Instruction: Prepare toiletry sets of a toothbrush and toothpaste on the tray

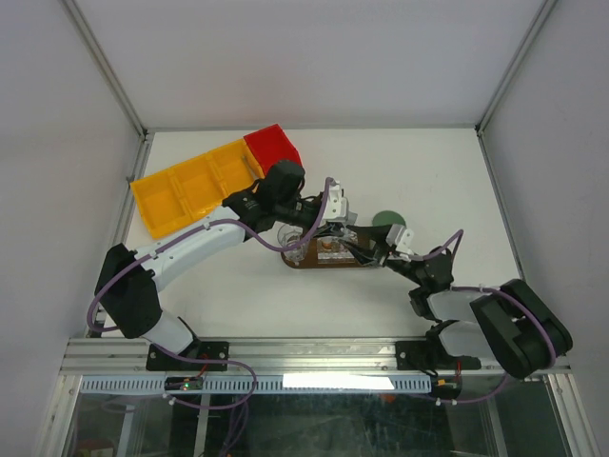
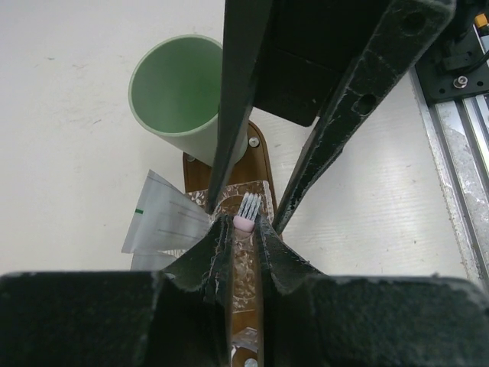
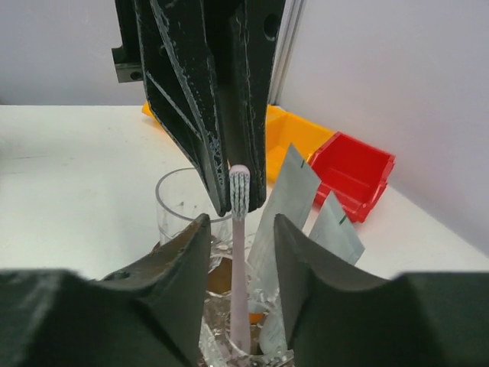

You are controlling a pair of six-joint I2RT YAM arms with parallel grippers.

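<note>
A pale pink toothbrush (image 3: 239, 260) stands upright, its foot in a clear glass (image 3: 252, 353) on the dark brown tray (image 2: 256, 164). My left gripper (image 2: 244, 220) reaches down from above and is shut on the bristle head (image 3: 239, 187). My right gripper (image 3: 241, 225) is open, with one finger on each side of the handle and a gap between them and it. Two grey-blue toothpaste tubes (image 3: 289, 197) stand just right of the brush. From above, both grippers meet over the tray (image 1: 306, 262), the left (image 1: 328, 233) and the right (image 1: 369, 249).
A mint-green cup (image 2: 179, 95) stands at the tray's far end. A second clear glass (image 3: 177, 202) is behind the brush. The yellow bin (image 1: 190, 186) and the red bin (image 1: 273, 148) sit at the back left of the table.
</note>
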